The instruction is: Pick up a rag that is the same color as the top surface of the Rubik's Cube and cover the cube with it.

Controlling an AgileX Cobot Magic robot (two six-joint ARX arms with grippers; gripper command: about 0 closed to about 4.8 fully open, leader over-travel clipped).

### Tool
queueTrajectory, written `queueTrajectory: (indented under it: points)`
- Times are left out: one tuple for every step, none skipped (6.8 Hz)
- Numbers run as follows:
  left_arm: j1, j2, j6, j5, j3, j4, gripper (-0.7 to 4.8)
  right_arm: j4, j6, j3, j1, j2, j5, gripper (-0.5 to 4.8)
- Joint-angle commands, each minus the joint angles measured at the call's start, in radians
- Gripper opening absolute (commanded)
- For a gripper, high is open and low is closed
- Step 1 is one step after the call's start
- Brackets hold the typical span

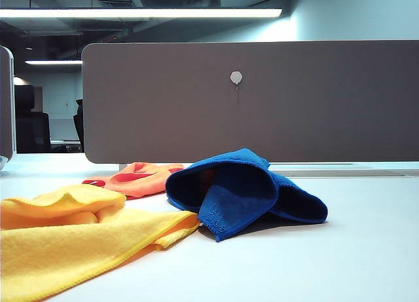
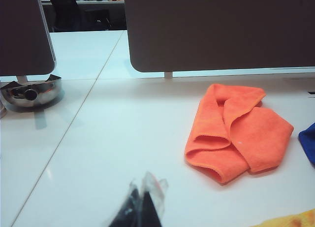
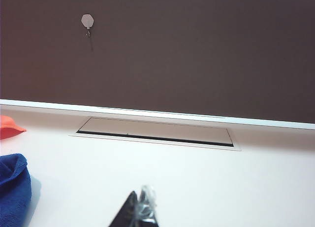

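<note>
The blue rag (image 1: pixel 243 190), soft, light and limp, lies draped like a tent well ahead of both closed, empty grippers, left (image 2: pixel 140 207) and right (image 3: pixel 139 210); its raised fold suits pinching

Deep blue rag (image 1: pixel 245 192), draped in a mound, a reddish glimpse in its opening. Orange cloth (image 2: pixel 237 131) behind; yellow cloth (image 1: pixel 72 240) in front, paler along its stitched edge. White table (image 1: pixel 340 263). Grey-brown partition (image 1: pixel 314 99) bearing a pale grey hook (image 1: pixel 236 77). Black-tipped left gripper (image 2: pixel 140 207) and right gripper (image 3: pixel 140 212), both closed.
</note>
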Motion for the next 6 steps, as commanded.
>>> queueTrajectory:
  points:
    - [-0.001, 0.000, -0.019, 0.004, 0.001, 0.013, -0.05, 0.008, -0.002, 0.000, -0.001, -0.001, 0.017, -0.05]
    - [-0.001, 0.000, -0.042, 0.004, 0.001, 0.011, -0.05, 0.003, -0.002, 0.000, -0.001, -0.001, 0.093, -0.05]
    - [-0.001, 0.000, -0.041, 0.003, 0.001, 0.011, -0.05, 0.001, -0.002, 0.000, -0.002, -0.001, 0.110, -0.05]
    - [-0.001, 0.001, -0.041, 0.003, 0.001, 0.011, -0.05, -0.017, -0.002, 0.000, -0.002, -0.001, 0.105, -0.05]
    - [-0.001, 0.001, -0.041, 0.003, 0.001, 0.011, -0.05, -0.031, -0.002, 0.000, -0.001, -0.001, 0.069, -0.05]
    - [-0.001, 0.001, -0.041, 0.003, 0.001, 0.009, -0.05, -0.029, -0.002, 0.000, -0.001, -0.001, 0.048, -0.05]
